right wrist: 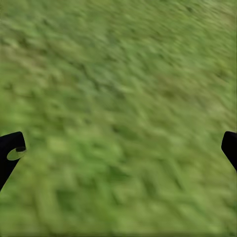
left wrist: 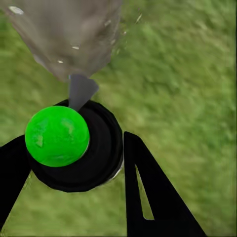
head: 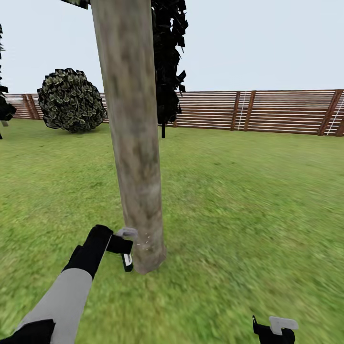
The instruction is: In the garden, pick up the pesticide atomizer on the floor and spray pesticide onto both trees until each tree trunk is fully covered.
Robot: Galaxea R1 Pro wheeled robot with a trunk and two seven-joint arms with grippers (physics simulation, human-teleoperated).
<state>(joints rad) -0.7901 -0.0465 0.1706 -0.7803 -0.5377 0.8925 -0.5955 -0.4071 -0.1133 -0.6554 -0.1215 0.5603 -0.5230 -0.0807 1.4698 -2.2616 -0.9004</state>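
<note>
The left pincer (left wrist: 74, 163) is closed on the pesticide atomizer (left wrist: 74, 148); in the left wrist view its black fingers (left wrist: 148, 192) press either side of the black body with the green round cap. The grey nozzle tip points at the base of the tree trunk (head: 136, 143), just beside it, and fine white specks dot the bark low down near the nozzle. In the head view the left pincer (head: 122, 246) sits low by the foot of the trunk, just above the lawn (head: 248, 200); how near the nozzle comes to the bark is hard to judge, perhaps touching.

The right pincer (right wrist: 118, 148) hangs over bare grass, fingers spread wide, holding nothing.

Open lawn lies all around the trunk. Well behind stand a brown slat fence (head: 267, 112), a rounded bush (head: 71, 100) and a dark-leaved thin tree (head: 167, 67).
</note>
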